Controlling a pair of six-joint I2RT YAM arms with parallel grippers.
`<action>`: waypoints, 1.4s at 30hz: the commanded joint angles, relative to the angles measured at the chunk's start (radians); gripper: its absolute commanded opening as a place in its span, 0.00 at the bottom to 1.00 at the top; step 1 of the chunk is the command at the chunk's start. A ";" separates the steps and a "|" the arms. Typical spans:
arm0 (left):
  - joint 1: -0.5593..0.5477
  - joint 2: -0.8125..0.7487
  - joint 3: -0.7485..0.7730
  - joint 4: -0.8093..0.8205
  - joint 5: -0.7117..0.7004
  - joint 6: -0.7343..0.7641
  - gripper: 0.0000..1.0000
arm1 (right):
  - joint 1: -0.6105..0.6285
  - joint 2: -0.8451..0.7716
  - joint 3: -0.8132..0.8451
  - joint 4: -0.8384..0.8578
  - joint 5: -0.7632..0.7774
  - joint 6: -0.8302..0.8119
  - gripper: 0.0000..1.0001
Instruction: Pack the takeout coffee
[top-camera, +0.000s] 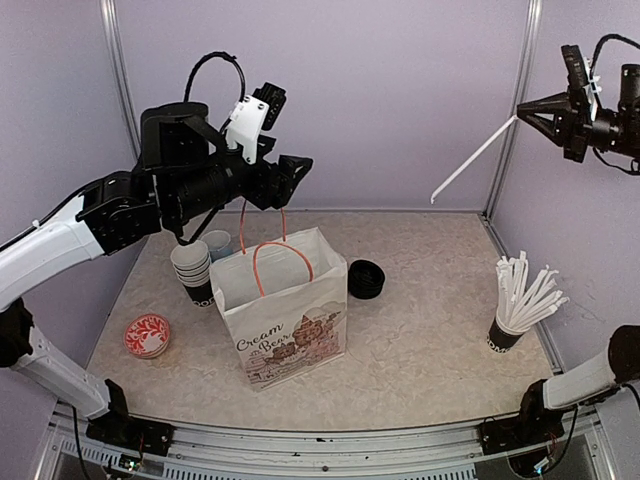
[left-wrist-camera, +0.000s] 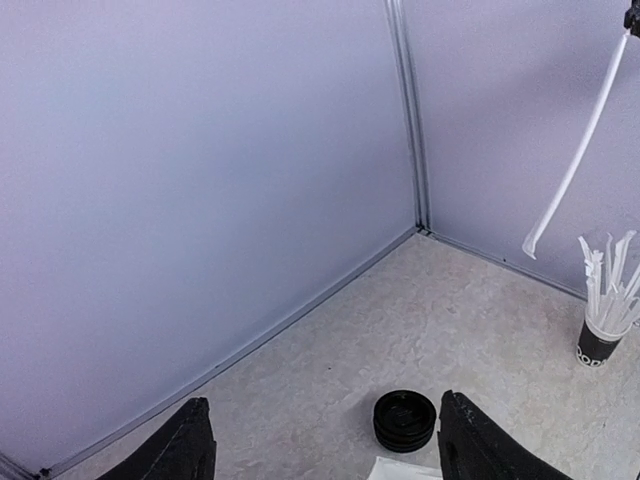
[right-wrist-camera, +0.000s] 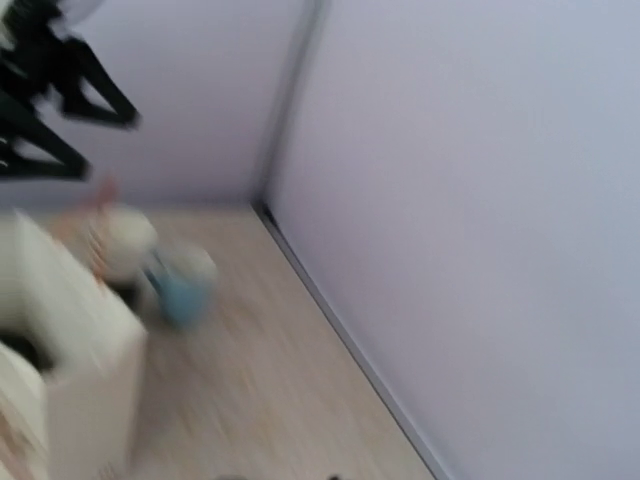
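The white paper bag (top-camera: 285, 310) reads "Cream Bear" in dark script on its front, above a line drawing. Its orange handles stand up directly beneath the left fingers (top-camera: 296, 167). Those fingers hang above the bag's mouth, spread wide with nothing between them.

The right fingers (top-camera: 530, 106) are raised far to the right and pinched on one end of a white wrapped straw (top-camera: 470, 162). The straw slants down and away from them towards the bag.

Below and to the left of the left fingers is a nested stack of lidless cups (top-camera: 191, 268), with a light blue mug (top-camera: 217, 243) just behind it. The white lettering on the stack's base is too small to read. Well below the right fingers, a black cup of wrapped straws (top-camera: 515, 305) carries similar lettering, also too small to read. A red-and-white patterned dish (top-camera: 147, 335) sits on the surface near the left arm.

The left wrist view looks past its own fingers to a stack of black lids (left-wrist-camera: 405, 420) lying ahead between them. It also shows the hanging straw.

The right wrist view is heavily blurred and shows the bag, the mug and a dark patch at the bag's top.

The lidded coffee cups cannot be made out in any view, and the bag's inside is hidden from overhead.
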 joint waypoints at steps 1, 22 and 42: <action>0.030 -0.088 -0.059 0.049 -0.075 -0.055 0.75 | 0.092 0.060 -0.006 0.293 -0.190 0.248 0.00; 0.058 -0.308 -0.201 -0.065 -0.209 -0.147 0.75 | 0.800 0.426 0.004 0.540 0.005 0.330 0.00; 0.061 -0.339 -0.273 -0.075 -0.207 -0.143 0.76 | 1.003 0.661 0.075 0.434 0.079 0.252 0.28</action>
